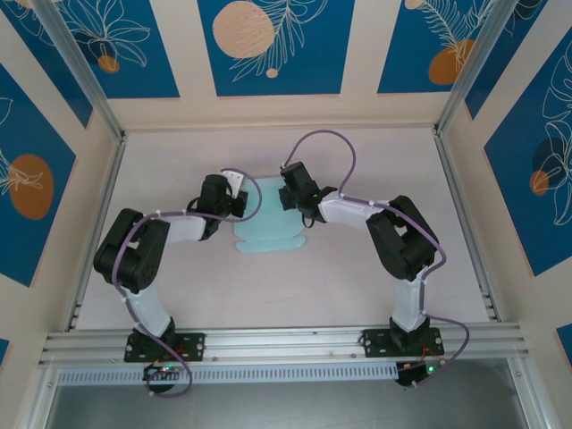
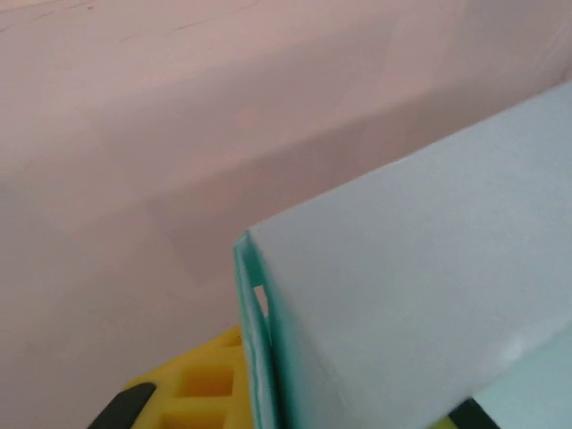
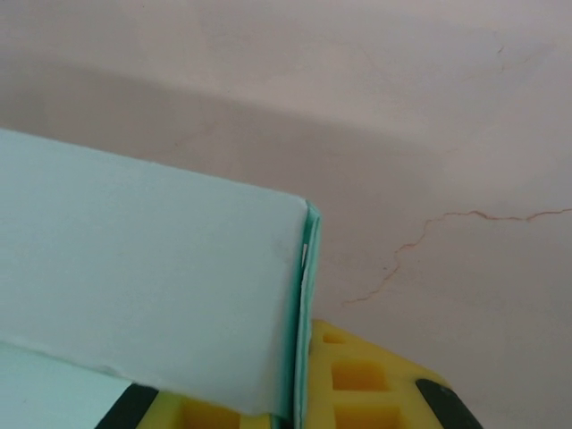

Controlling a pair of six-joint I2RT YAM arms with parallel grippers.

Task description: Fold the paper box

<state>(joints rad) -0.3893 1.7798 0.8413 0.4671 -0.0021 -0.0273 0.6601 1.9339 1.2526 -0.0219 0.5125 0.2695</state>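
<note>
Pale-blue thin paper box (image 1: 265,234): left gripper (image 1: 239,204) and right gripper (image 1: 285,200) each pinch a folded edge shut, so crease evenly

Inspect the table (image 1: 357,277): you see a pale, matte, pinkish-beige surface. An aluminium rail (image 1: 286,340) runs along its near edge. One item lies on the table: the box (image 1: 268,234), a light-blue paper cutout near the centre, slightly toward the far side. Its rounded near flaps lie flat on the surface. In the right wrist view, note a thin brownish crack (image 3: 474,213) running across the table surface, beside a raised panel of the box.
</note>
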